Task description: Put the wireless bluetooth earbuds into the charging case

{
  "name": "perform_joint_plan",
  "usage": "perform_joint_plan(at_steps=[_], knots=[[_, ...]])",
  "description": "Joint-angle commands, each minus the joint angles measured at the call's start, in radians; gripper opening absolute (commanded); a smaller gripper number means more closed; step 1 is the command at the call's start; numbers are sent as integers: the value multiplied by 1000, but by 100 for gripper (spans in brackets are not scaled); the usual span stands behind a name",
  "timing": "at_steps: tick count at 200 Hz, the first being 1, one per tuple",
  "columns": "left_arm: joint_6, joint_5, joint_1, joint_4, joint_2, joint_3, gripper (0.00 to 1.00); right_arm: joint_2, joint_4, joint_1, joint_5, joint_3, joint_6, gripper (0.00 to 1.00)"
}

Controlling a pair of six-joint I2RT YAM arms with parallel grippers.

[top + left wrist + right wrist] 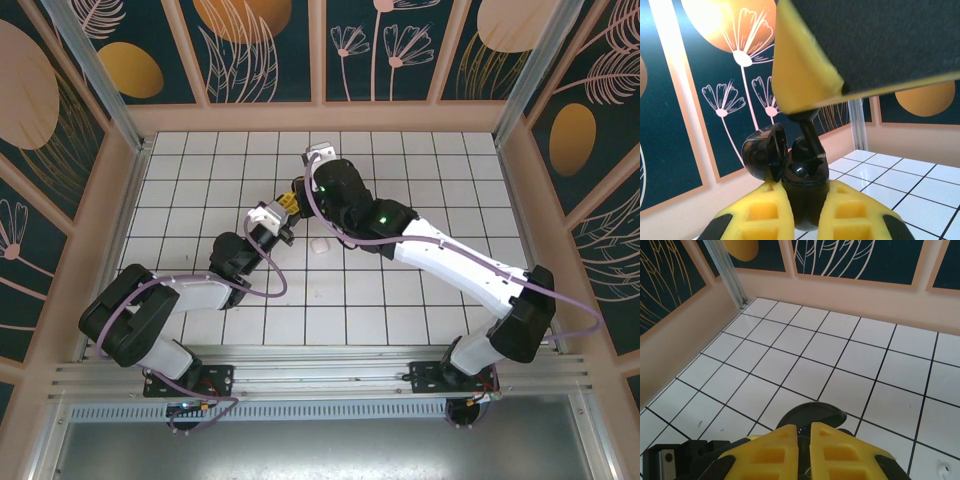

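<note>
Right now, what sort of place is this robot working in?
Probably a purpose-built robot test cell, not an ordinary room: a white tiled floor, flower-printed wall panels boxing it in, and an aluminium rail along the near edge.

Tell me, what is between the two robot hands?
Left wrist view: a black charging case, lid open, held by the left gripper, and a black earbud pinched by the right gripper, touching its top.

A white tiled floor (380, 320) with dark grout lines is spreading across the centre. Dark teal wall panels (380, 45) bearing pale flowers and orange discs are standing at twelve o'clock, framed in pale wood (320, 118). A ribbed aluminium rail (320, 375) is running along six o'clock.
</note>
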Motion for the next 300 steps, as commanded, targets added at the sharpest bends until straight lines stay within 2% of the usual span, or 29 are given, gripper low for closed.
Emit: perform_joint_plan(at_steps=[1, 141, 187, 259, 300], knots=[[-21, 4, 4, 12, -27, 17, 0, 17, 18, -7, -10, 40, -9, 10], [-41, 7, 3, 21, -51, 9, 0, 47, -92, -12, 50, 40, -38, 10], [-62, 17, 3, 27, -66, 9, 0, 49, -68, -12, 42, 10, -17, 10], [-103, 46, 2, 30, -95, 11, 0, -9, 40, -45, -145, -71, 59, 10], [-152, 165, 10, 14, -90, 33, 0, -76, 100, -80, -285, -147, 44, 9]])
